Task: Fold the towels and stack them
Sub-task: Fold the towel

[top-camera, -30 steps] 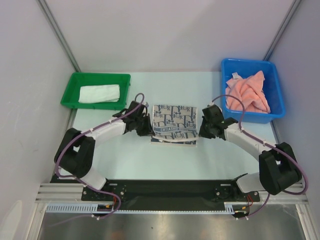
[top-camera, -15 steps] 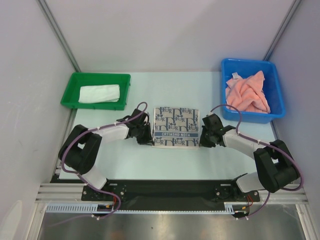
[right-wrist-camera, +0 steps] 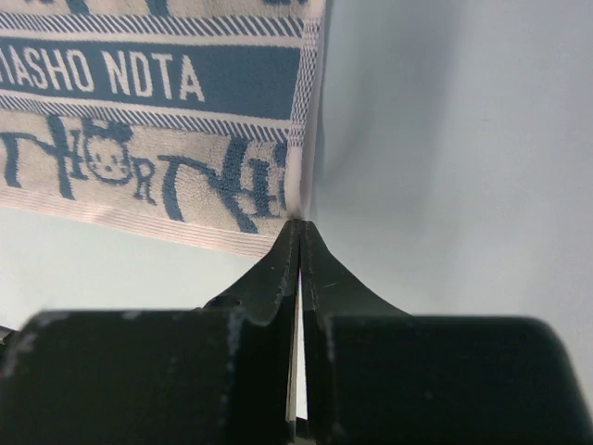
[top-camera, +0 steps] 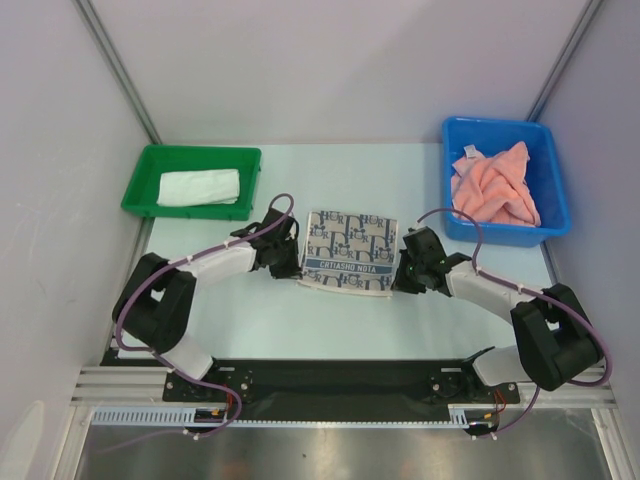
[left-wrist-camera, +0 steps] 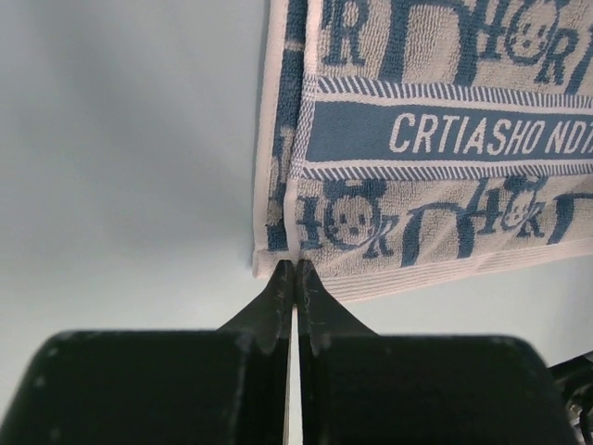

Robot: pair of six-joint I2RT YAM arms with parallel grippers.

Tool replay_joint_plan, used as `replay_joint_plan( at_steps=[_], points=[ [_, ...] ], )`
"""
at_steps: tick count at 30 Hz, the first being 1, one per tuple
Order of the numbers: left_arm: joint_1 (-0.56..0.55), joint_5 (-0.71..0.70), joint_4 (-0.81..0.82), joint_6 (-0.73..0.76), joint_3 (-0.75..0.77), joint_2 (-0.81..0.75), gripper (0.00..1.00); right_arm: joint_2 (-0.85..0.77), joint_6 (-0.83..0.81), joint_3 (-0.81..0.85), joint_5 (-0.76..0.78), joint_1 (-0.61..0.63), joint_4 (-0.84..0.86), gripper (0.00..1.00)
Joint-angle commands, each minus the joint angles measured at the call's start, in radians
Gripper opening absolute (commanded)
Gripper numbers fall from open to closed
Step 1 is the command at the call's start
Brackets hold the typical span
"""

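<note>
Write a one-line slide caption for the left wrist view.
Left tool, shut, grips a corner of the blue-patterned towel over the pale table.

Towel folded in half lies at the middle of the counter [top-camera: 250, 320]. Left pincer [top-camera: 294, 270] sits at its near left corner and right pincer [top-camera: 400, 278] at its near right corner, each with its tips pressed together on the hem. The left bin [top-camera: 150, 165] stands behind and to the left, with a folded towel [top-camera: 200, 187] inside. The right bin [top-camera: 495, 124] stands behind and to the right, holding the crumpled towels [top-camera: 495, 190], near the right pincer.
</note>
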Motion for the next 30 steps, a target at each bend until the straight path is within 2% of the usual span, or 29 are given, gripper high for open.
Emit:
replay_joint_plan(
  at_steps=[1,7,12,20,27,30],
  points=[
    [0.000,-0.043,0.018,0.025,-0.005,0.003,0.00,-0.011,0.025,-0.031,-0.012,0.013,0.060,0.00],
    [0.000,-0.037,0.015,0.041,0.007,-0.004,0.00,-0.054,0.043,-0.031,-0.014,0.018,0.067,0.00],
    [-0.002,-0.071,-0.034,0.076,0.114,-0.032,0.00,-0.083,0.063,-0.002,-0.041,0.019,0.088,0.00],
    [0.009,-0.072,0.072,0.100,0.029,0.048,0.00,-0.051,0.143,-0.148,-0.032,0.042,0.250,0.00],
    [0.009,-0.172,0.038,0.097,0.002,0.086,0.00,-0.057,0.138,-0.160,0.032,0.064,0.197,0.00],
    [0.009,-0.164,0.040,0.093,-0.007,0.085,0.01,-0.066,0.126,-0.161,0.086,0.064,0.175,0.00]
  ],
)
